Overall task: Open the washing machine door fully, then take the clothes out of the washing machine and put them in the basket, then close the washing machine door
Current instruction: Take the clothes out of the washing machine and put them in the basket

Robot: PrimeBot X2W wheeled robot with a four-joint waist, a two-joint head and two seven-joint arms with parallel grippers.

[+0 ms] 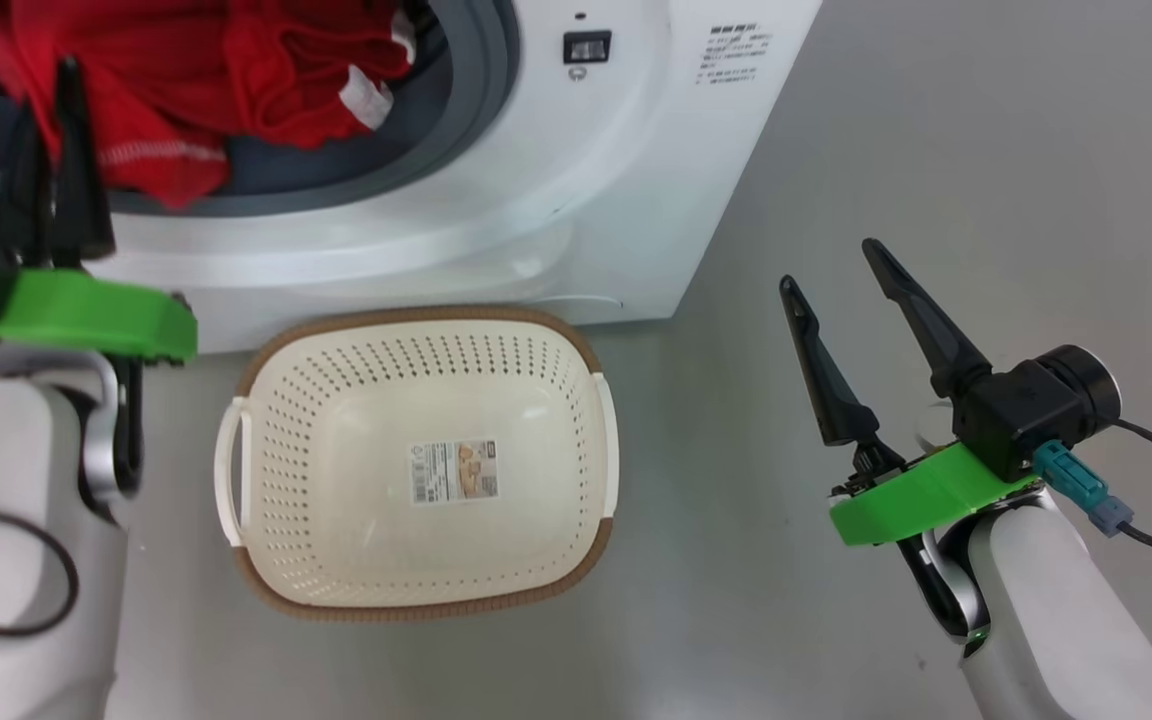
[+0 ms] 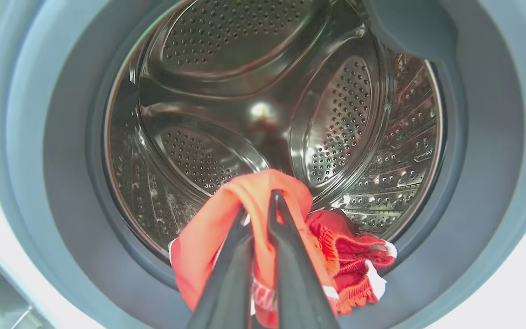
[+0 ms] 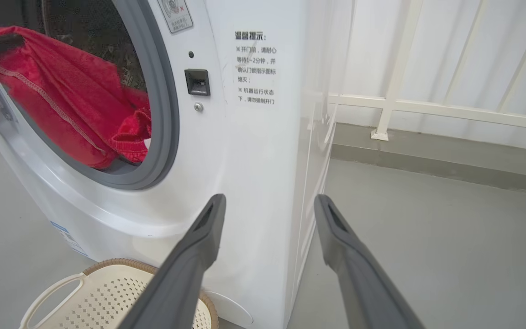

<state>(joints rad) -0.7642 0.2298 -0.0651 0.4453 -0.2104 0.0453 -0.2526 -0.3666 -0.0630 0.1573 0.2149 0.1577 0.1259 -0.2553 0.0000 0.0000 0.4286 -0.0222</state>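
**Inspector:** When the head view was checked from its left side, what was recorded?

**Assessor:** The left gripper (image 2: 260, 204) stood at ten o'clock, at the mouth of the washing machine (image 1: 576, 200). Its jaws were clamped on the clothes (image 1: 236, 70), with a red fold pinched between the two fingers. The rest of the clothes lay across the grey rubber ring (image 1: 481, 90). In the left wrist view, a bunched part with white trim sat at five o'clock on the lip of the steel drum (image 2: 244, 68).

**Inspector:** And further right?

**Assessor:** The basket (image 1: 416, 315) sat upright on the grey floor (image 1: 886, 150) at six o'clock, just in front of the machine, with a paper label (image 1: 453, 470) on its bottom. The right gripper (image 1: 829, 265) hung at four o'clock above the floor, well apart from the basket, with its jaws spread wide.
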